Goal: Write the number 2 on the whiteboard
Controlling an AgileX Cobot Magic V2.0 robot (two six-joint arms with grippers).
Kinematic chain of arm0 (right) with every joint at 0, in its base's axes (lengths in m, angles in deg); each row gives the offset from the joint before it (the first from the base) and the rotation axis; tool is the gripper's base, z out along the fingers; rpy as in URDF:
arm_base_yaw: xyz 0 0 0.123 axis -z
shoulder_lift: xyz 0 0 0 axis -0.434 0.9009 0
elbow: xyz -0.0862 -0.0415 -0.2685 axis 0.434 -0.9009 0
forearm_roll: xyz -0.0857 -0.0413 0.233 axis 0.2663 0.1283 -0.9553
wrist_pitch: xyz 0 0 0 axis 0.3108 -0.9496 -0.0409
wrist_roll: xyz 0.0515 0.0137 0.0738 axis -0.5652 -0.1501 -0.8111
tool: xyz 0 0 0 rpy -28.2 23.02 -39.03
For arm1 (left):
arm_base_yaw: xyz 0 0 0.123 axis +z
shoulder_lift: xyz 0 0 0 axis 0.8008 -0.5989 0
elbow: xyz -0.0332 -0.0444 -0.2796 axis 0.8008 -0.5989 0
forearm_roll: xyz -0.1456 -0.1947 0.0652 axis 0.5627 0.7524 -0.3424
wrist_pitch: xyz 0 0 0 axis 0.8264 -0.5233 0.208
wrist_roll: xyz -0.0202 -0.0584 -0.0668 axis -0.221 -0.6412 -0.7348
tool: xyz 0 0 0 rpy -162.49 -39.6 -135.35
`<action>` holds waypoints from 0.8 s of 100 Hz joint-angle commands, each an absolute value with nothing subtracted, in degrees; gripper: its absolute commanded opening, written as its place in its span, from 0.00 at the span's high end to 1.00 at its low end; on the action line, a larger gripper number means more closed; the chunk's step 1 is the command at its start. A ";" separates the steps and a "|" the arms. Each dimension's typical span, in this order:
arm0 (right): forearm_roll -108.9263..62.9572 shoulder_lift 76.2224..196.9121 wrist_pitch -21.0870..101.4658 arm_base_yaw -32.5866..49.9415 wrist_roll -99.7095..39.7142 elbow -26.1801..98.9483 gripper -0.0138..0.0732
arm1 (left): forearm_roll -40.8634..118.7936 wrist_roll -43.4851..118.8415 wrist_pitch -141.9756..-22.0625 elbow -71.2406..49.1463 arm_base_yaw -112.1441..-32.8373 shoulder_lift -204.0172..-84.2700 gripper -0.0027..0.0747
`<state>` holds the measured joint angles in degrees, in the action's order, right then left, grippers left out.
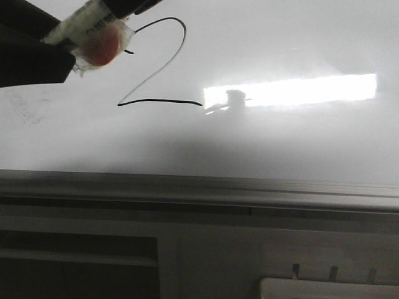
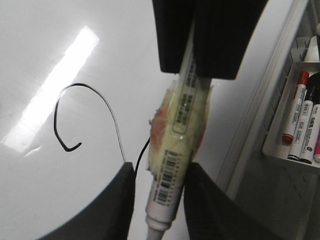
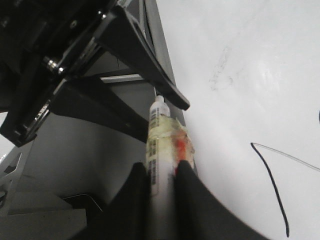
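The whiteboard (image 1: pixel 280 143) fills the upper part of the front view. It lies open to the right and below, down to its grey rail (image 1: pixel 249 190). The number 2 (image 1: pixel 162 101) sits upper left, with its base line ending just beside the bright reflection. The left gripper (image 2: pixel 159 200) is open and the right gripper (image 3: pixel 162 172) clamps the taped marker (image 1: pixel 93 25), which is just beside the 2's hook.

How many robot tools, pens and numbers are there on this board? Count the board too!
Tools: 2, the left tool and the right tool
Marker, gripped by the right tool: 1
Number 2: 1
Whiteboard: 1
Total: 5
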<state>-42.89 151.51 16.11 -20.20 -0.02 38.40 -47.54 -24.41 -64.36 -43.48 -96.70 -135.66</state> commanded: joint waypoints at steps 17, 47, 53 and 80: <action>-44.09 150.15 18.49 -20.25 0.06 40.37 0.90 | -46.30 -25.24 -62.75 -41.43 -97.10 -135.49 0.73; -44.72 150.15 17.77 -20.25 0.06 40.37 0.90 | -46.30 -25.24 -62.75 -41.43 -97.10 -135.49 0.99; -44.87 150.15 18.45 -20.25 0.06 40.37 0.90 | -46.16 -25.24 -62.75 -41.43 -97.10 -135.49 0.99; -44.77 150.15 26.22 -20.25 0.69 40.66 0.24 | -33.57 -25.24 -63.05 -41.43 -96.97 -135.49 0.99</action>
